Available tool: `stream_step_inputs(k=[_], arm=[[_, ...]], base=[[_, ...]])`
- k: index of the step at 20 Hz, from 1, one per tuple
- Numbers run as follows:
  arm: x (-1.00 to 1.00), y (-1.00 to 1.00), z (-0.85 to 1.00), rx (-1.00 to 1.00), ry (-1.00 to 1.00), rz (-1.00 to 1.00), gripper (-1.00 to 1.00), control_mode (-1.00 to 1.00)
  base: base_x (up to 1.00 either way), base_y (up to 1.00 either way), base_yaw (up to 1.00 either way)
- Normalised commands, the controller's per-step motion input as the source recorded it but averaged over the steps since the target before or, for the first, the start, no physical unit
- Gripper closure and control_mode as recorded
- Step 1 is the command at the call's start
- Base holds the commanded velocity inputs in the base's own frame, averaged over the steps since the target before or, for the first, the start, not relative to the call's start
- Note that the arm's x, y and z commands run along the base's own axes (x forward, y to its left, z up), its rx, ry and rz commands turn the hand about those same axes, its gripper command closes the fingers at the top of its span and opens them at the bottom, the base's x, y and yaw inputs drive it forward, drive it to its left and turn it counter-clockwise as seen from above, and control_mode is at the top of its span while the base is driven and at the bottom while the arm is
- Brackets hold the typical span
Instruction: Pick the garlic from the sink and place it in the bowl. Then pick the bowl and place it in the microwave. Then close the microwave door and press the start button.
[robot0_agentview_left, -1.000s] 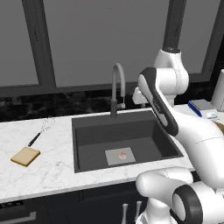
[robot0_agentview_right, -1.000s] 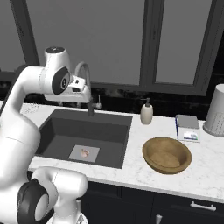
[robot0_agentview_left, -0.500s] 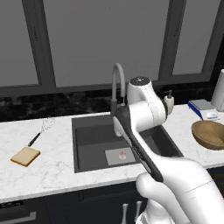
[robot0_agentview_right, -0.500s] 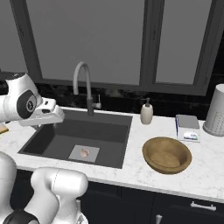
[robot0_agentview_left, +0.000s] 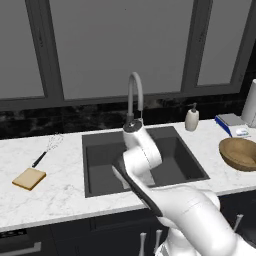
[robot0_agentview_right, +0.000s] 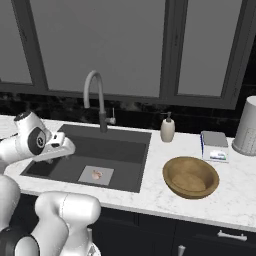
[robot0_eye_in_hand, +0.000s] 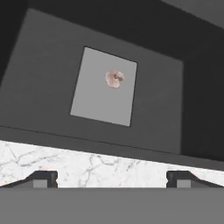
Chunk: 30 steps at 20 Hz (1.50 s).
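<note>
Dark grey sink (robot0_agentview_right: 131, 165) sits sunk in a white marble counter (robot0_agentview_right: 165, 200), and the garlic (robot0_agentview_right: 97, 175) lies on the light grey square plate (robot0_agentview_right: 86, 176) at its bottom, near the front wall. Over the last second the white arm has swung down from the faucet (robot0_agentview_right: 95, 95) to the sink's front left edge, and the gripper (robot0_eye_in_hand: 112, 178) has spread its fingers (robot0_eye_in_hand: 41, 179) fully apart, holding nothing. The hand camera looks at the bulb, so the pick seems about to begin. The wooden bowl (robot0_agentview_right: 190, 177) waits empty on the counter to the right.
</note>
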Motion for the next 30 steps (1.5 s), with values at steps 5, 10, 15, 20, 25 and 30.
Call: stream_step_inputs(k=[5, 10, 15, 20, 25, 30], arm=[[0.93, 0.0, -0.81, -0.11, 0.16, -0.15, -1.0, -1.0], [0.68, -0.21, -0.59, -0.02, 0.11, -0.12, -1.0, -1.0], [0.62, -0.17, -0.6, 0.0, 0.05, -0.06, -1.0, -1.0], [0.36, -0.15, -0.57, 0.0, 0.0, 0.0, -1.0, -1.0], [0.27, 0.0, -0.58, 0.0, -0.01, 0.0, -1.0, -1.0], [0.3, -0.01, -0.31, 0.0, -0.09, 0.0, -1.0, -1.0]], base=[[0.0, 0.0, 0.0], [0.0, 0.0, 0.0], [0.0, 0.0, 0.0], [0.0, 0.0, 0.0], [0.0, 0.0, 0.0], [0.0, 0.0, 0.0]])
